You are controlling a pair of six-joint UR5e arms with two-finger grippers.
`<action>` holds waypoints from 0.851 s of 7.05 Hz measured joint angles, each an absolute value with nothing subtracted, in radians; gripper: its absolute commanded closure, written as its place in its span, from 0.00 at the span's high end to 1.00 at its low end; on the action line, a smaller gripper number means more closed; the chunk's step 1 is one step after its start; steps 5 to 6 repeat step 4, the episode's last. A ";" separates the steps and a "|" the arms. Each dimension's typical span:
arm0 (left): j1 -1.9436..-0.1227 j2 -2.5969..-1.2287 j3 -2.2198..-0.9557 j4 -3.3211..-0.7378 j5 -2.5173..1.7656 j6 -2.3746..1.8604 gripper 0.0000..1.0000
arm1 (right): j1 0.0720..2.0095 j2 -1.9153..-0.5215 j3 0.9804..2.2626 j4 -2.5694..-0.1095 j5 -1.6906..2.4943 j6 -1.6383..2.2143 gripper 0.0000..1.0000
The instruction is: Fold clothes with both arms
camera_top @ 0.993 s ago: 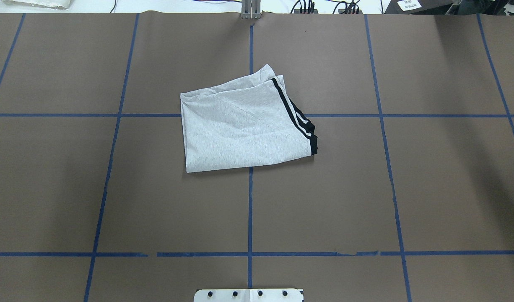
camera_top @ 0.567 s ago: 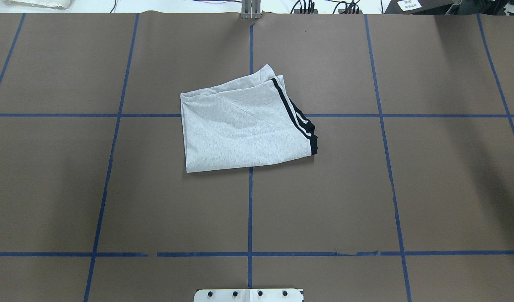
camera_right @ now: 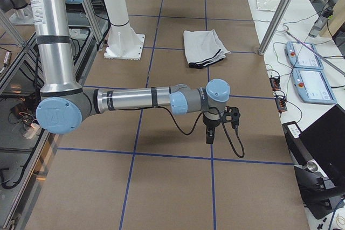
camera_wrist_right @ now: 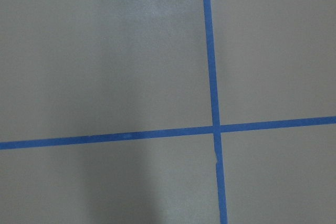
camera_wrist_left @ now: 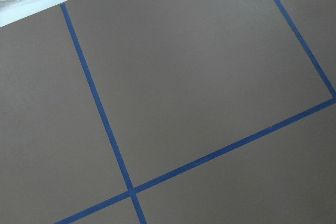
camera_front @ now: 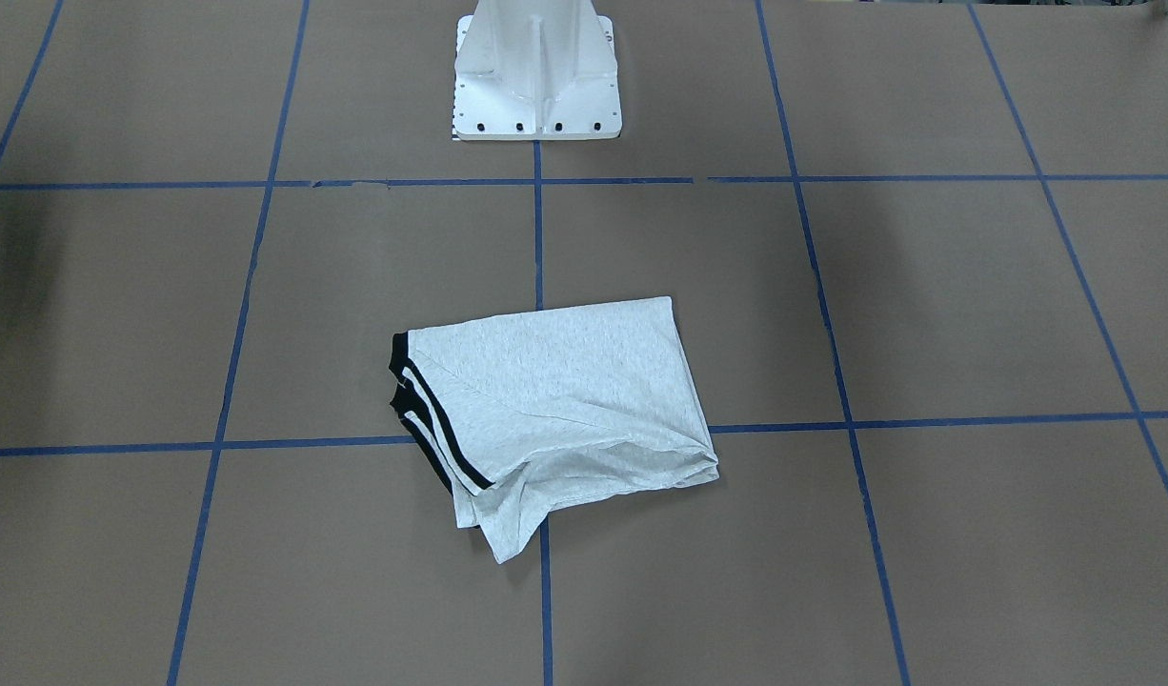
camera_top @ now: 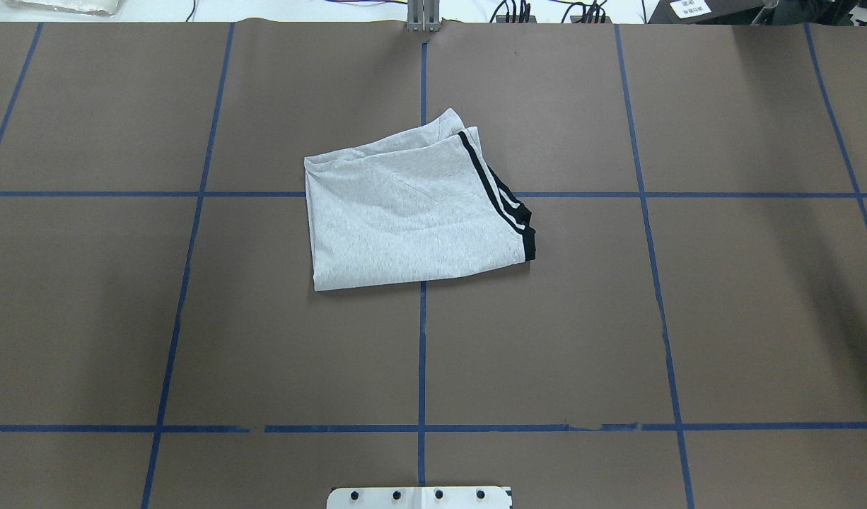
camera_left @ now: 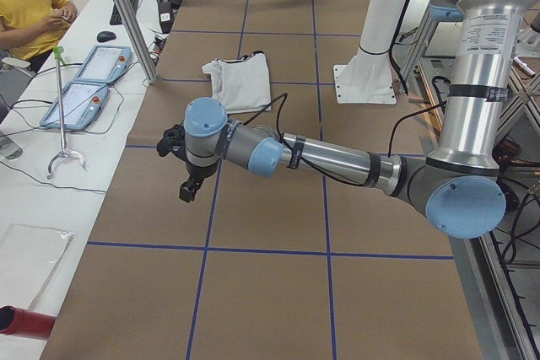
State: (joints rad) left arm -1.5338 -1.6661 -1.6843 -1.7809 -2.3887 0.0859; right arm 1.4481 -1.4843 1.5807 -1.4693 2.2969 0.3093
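Shirts on the counter (camera_top: 547, 339): one. It is a grey T-shirt (camera_top: 412, 212), folded into a small pile near the middle, where two blue tape lines (camera_top: 422, 339) cross. Arms: two. The left arm (camera_left: 329, 158) reaches low over the counter well to the shirt's left; the right arm (camera_right: 135, 99) does the same well to its right. Only the two side views show the arms. The top and front views show the shirt with its black and white stripes (camera_top: 501, 201), plus one white pedestal (camera_front: 536, 71). The left end effector (camera_left: 187, 190) and right end effector (camera_right: 210, 134) are small and seen only from the side, so I cannot tell if either is wide or narrow.
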 measured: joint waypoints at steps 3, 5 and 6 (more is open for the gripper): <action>-1.534 -1.666 -1.684 -1.781 -2.390 0.086 1.00 | 1.448 -1.488 1.576 -1.459 2.299 0.311 1.00; -1.534 -1.666 -1.684 -1.781 -2.391 0.085 1.00 | 1.448 -1.488 1.577 -1.459 2.299 0.311 1.00; -1.534 -1.666 -1.684 -1.781 -2.391 0.085 1.00 | 1.448 -1.488 1.577 -1.459 2.299 0.311 1.00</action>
